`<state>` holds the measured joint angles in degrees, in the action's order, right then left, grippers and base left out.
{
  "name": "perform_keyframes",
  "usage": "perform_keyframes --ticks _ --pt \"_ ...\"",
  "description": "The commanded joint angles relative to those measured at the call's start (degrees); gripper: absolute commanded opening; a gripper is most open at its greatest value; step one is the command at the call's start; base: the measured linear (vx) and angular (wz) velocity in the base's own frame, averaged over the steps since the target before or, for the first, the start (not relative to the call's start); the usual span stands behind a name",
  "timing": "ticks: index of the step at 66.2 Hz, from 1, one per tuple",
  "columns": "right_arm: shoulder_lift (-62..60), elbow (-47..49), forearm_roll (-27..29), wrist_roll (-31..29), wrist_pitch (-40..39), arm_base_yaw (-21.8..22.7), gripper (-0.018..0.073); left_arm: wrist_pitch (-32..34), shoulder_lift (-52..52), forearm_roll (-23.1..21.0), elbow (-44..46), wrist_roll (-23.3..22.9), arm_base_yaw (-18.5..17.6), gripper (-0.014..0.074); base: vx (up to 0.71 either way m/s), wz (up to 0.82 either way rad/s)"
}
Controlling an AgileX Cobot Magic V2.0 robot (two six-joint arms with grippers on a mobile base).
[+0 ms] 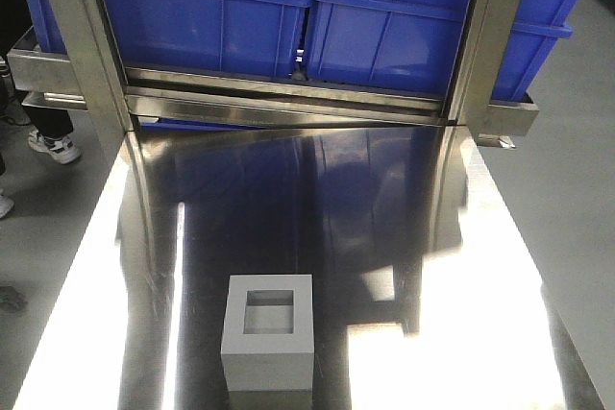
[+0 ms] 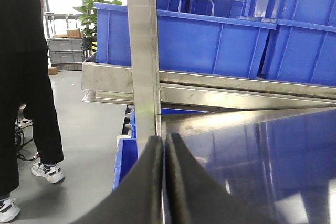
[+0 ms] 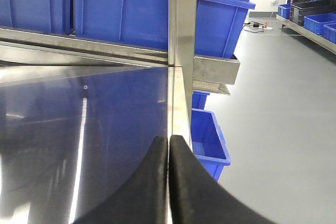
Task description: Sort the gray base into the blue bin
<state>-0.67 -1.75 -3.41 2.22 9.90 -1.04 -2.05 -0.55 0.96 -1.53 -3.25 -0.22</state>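
Observation:
The gray base (image 1: 269, 333) stands on the shiny steel table (image 1: 432, 266) near its front edge, with the square recess facing up. It shows only in the front view. Blue bins stand side by side on the steel rack beyond the table's far end: the left blue bin (image 1: 207, 26) holds red and black items, and the inside of the right one (image 1: 413, 31) is hidden. My left gripper (image 2: 164, 138) is shut and empty, pointing along the table's left edge. My right gripper (image 3: 169, 139) is shut and empty at the table's right edge. Neither gripper appears in the front view.
Steel uprights (image 1: 82, 45) (image 1: 485, 45) rise at the table's far corners. A person in black (image 2: 23, 77) stands on the floor to the left. Smaller blue tubs sit on the floor at the left (image 2: 125, 163) and right (image 3: 209, 139) of the table.

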Motion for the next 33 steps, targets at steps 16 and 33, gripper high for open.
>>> perform_keyframes --ticks 16,33 --pt "-0.7 -0.8 -0.4 -0.3 -4.2 0.3 -0.0009 3.9 -0.9 -0.1 -1.6 -0.2 0.0 -0.0006 0.00 0.00" --pt "-0.7 -0.8 -0.4 -0.3 -4.2 0.3 -0.0009 4.4 2.3 -0.1 5.9 -0.2 0.0 -0.0006 0.00 0.00"
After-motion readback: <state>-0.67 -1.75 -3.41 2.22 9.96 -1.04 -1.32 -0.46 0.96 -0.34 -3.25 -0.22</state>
